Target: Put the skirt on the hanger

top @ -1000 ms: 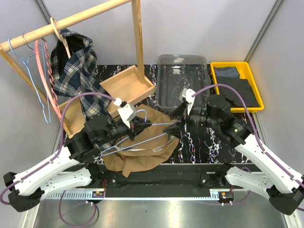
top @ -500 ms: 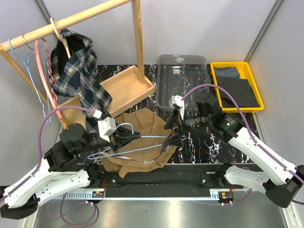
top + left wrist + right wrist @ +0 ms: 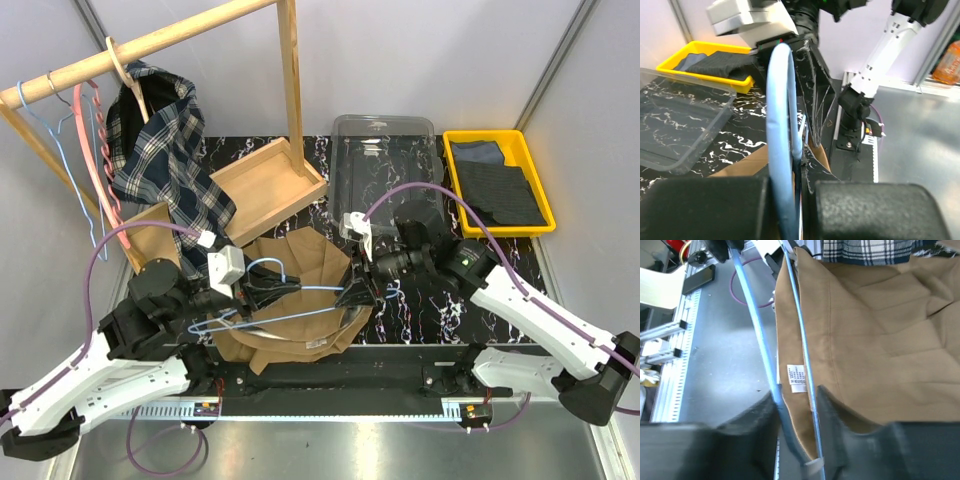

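Note:
The tan-brown skirt (image 3: 300,262) lies crumpled on the black marbled table at the near middle. The light-blue wire hanger (image 3: 310,289) is held above it, hook to the left. My left gripper (image 3: 262,285) is shut on the hanger (image 3: 780,125) at its neck, the wire pinched between the black pads (image 3: 715,205). My right gripper (image 3: 358,293) is at the hanger's right end. In the right wrist view its fingers (image 3: 755,420) press both wires of the hanger (image 3: 760,340) from either side, and the skirt's (image 3: 875,330) waistband edge with a white label (image 3: 797,377) lies between the wires.
A wooden rack at the back left carries a plaid shirt (image 3: 160,140), a pink hanger (image 3: 95,170), a second blue wire hanger (image 3: 30,115) and a wooden hanger (image 3: 125,75). Behind the skirt stand a wooden tray (image 3: 265,180), a clear bin (image 3: 385,165) and a yellow tray (image 3: 497,140) of dark cloth.
My right gripper has moved left and down to the hanger's right end and narrowed its jaws around the wires. The left arm pulled back left with the hanger.

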`<state>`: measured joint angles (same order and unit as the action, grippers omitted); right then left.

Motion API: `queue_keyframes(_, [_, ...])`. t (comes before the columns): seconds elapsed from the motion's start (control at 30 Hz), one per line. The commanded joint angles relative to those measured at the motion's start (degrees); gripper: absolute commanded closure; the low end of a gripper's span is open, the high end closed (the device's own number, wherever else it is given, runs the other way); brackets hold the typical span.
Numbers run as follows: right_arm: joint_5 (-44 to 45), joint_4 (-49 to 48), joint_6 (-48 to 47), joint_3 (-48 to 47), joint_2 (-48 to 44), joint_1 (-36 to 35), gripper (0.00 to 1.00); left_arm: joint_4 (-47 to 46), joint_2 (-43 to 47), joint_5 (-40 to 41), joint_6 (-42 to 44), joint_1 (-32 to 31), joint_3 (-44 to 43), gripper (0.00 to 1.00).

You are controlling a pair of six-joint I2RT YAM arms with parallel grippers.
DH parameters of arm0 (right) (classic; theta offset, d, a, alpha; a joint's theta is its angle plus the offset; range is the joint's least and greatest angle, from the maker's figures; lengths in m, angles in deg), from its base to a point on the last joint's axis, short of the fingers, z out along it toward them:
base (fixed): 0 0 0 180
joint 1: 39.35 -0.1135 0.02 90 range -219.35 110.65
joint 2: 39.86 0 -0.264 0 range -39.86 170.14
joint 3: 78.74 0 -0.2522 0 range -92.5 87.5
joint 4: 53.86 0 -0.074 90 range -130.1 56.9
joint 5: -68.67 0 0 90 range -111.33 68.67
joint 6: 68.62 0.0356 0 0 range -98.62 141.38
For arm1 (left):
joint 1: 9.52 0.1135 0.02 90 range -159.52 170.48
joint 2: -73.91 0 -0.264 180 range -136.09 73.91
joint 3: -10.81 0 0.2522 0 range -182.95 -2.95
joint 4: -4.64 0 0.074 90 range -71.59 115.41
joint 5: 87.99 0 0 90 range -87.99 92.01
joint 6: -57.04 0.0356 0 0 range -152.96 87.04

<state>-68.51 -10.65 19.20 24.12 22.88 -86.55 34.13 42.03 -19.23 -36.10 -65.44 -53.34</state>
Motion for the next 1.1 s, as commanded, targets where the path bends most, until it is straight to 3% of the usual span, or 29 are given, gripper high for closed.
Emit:
queue_keyframes(0.0, [8.92,-1.15,1.91,0.0,-1.65,-0.61,0.98,-8.43,-0.29,3.65,-1.87,-0.15,0.29,1.0])
queue_keyframes(0.07, [16.72,-1.15,3.82,0.79,-4.1,-0.61,1.0,-8.17,-0.2,6.9,-1.96,-0.15,0.73,1.0])
queue_keyframes(0.1, [18.59,-1.06,4.19,1.58,-5.07,-0.61,1.0,-7.82,-0.11,8.39,-2.48,-0.15,0.91,0.91])
queue_keyframes(0.13, [20.27,-0.89,4.37,1.94,-6.13,-0.61,1.0,-7.64,0.32,12.14,-2.66,-0.24,1.08,0.69])
queue_keyframes(0.17, [23.24,-0.54,5.42,2.11,-8.4,-0.61,1.0,-7.47,0.5,14.01,-2.84,-0.15,1.69,0.55])
queue_keyframes(0.27, [28.17,0.95,7.09,2.2,-12.71,-0.53,1.0,-7.9,1.38,23.84,-4.15,-0.15,2.92,0.32])
queue_keyframes(0.37, [32.91,3.24,7.71,1.41,-16.06,-0.7,1.0,-7.9,1.82,37.63,-6.17,-0.15,3.46,0.18])
queue_keyframes(0.47, [37.15,5.09,7.71,0.53,-17.48,-0.61,1.0,-9.3,3.57,50.48,-8.46,-0.15,4.16,0.09])
queue_keyframes(0.63, [43.2,6.05,8.06,-1.57,-18.53,-0.61,1.0,-13.7,7.53,55.23,-8.2,-0.15,7.23,0.01])
queue_keyframes(0.87, [54.99,8.25,6.57,-12.79,-19.15,-0.61,1.0,-5.2,4.73,68.07,-13.11,-0.15,4.96,0.01])
queue_keyframes(1.07, [57.72,8.87,3.58,-27.11,-9.67,-0.61,1.0,4.3,0.95,77.12,-18.99,-0.15,2.06,0.01])
